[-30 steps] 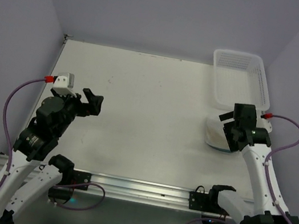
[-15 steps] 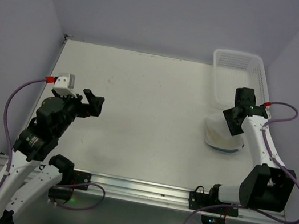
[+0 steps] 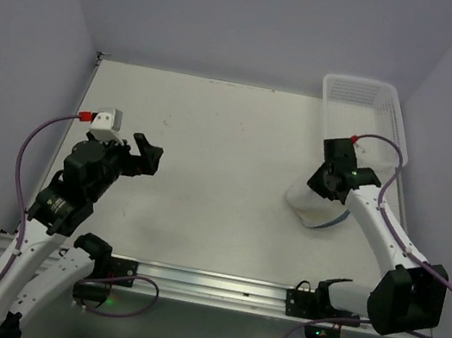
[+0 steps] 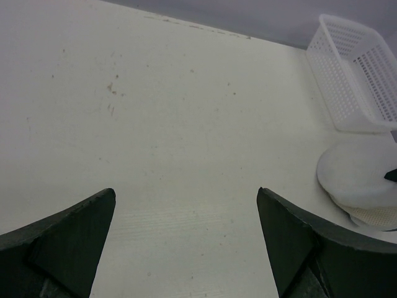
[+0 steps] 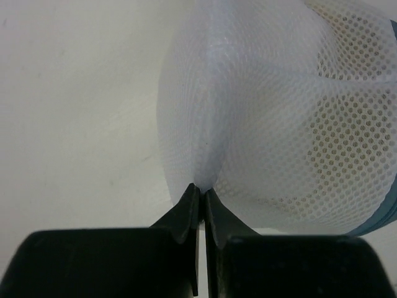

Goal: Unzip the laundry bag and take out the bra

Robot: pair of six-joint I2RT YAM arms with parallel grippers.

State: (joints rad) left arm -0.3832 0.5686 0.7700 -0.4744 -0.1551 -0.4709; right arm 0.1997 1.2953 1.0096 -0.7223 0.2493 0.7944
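The laundry bag (image 3: 311, 207) is a round white mesh pouch with a blue rim, lying at the table's right side. My right gripper (image 3: 325, 185) is shut on a pinched fold of its mesh (image 5: 208, 167), and the jaws meet with the fabric bunched between them. Through the mesh (image 5: 279, 124) a beige shape (image 5: 350, 124) shows, which looks like the bra. My left gripper (image 3: 146, 155) stands open above the bare left part of the table, holding nothing. In the left wrist view its gripper (image 4: 186, 192) is wide open, with the bag (image 4: 356, 174) far to its right.
A white plastic lattice basket (image 3: 363, 114) stands at the back right corner, just behind the bag, also in the left wrist view (image 4: 353, 68). Purple walls close in the table on three sides.
My right gripper has shut on the bag's mesh and swung left, pulling the bag a little toward the table's middle. The left arm has shifted slightly and stays open.
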